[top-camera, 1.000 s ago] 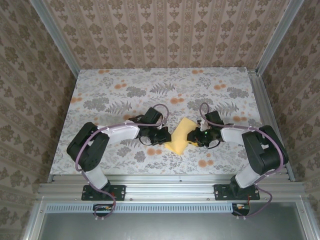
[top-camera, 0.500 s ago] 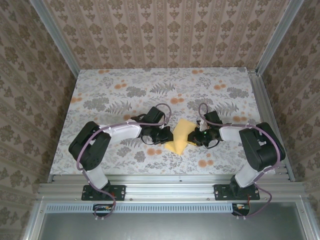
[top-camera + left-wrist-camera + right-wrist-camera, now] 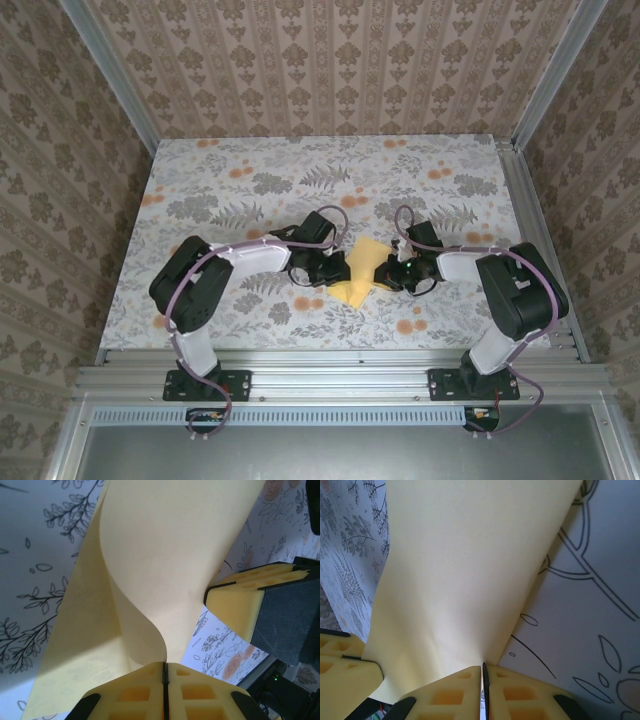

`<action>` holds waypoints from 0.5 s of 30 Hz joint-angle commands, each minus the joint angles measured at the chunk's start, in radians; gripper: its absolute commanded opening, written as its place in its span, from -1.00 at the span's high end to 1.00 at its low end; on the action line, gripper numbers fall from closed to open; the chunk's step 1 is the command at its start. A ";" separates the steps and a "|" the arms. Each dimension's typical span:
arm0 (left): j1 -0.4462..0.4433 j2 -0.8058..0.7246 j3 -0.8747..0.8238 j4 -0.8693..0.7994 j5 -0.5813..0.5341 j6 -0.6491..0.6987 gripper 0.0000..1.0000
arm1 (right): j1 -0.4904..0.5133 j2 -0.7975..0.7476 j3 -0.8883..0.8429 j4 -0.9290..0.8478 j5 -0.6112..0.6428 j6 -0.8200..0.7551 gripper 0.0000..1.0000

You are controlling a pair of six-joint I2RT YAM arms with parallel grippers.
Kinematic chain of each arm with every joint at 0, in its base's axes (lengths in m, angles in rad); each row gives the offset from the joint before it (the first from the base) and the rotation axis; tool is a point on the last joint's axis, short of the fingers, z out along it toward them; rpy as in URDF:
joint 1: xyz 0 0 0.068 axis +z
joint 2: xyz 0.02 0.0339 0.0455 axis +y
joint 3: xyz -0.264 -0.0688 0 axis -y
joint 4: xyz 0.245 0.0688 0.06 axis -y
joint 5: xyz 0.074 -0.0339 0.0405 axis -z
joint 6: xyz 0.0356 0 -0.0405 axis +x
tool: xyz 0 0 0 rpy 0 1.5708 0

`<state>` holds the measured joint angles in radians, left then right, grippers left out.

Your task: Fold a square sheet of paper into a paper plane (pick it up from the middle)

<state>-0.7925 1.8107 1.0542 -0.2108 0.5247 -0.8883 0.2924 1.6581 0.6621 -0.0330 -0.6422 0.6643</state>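
**A:** First entry?

**B:** One square sheet of thin pale-yellow paper (image 3: 360, 272), unmarked. It is sitting between the two arms, toward the near half of the desk. It is not lying flat. In the left wrist view the sheet (image 3: 165, 555) is bowing up in a smooth curl, while a lower layer is resting on the cloth.

**A:** What is holding it?

**B:** Both arms are. The left end effector (image 3: 338, 268) is grasping the sheet's left side. Its yellow foam pads (image 3: 135, 692) are pressing together, with the paper running out of the seam. The right end effector (image 3: 388, 276) is clenching the opposite side. In its wrist view the sheet (image 3: 470, 570) is narrowing down into the shut line between the pads (image 3: 520, 695).

**A:** How are the two standing to each other?

**B:** They are facing each other, close but apart, with the paper spanning the gap. A pad of the right end effector (image 3: 235, 602) is showing just beside the curl in the left wrist view.

**A:** Surroundings?

**B:** A pale floral-print cloth with grey leaves and orange blooms (image 3: 250, 180) is covering the desk. Brown patterned wallpaper panels (image 3: 330, 60) are enclosing it on three sides. A grey aluminium rail (image 3: 340, 378) is carrying both arm bases at the near edge.
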 commanded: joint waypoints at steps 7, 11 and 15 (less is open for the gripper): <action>-0.018 0.059 0.078 0.008 0.023 0.012 0.82 | 0.010 0.029 0.032 -0.015 0.016 -0.021 0.75; -0.023 0.084 0.104 0.014 0.034 0.008 0.81 | 0.010 0.034 0.038 -0.022 0.019 -0.028 0.75; -0.024 0.101 0.124 0.012 0.034 0.008 0.81 | 0.009 0.037 0.039 -0.021 0.020 -0.029 0.75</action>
<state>-0.8093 1.8931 1.1408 -0.1978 0.5392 -0.8886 0.2935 1.6760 0.6846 -0.0338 -0.6353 0.6559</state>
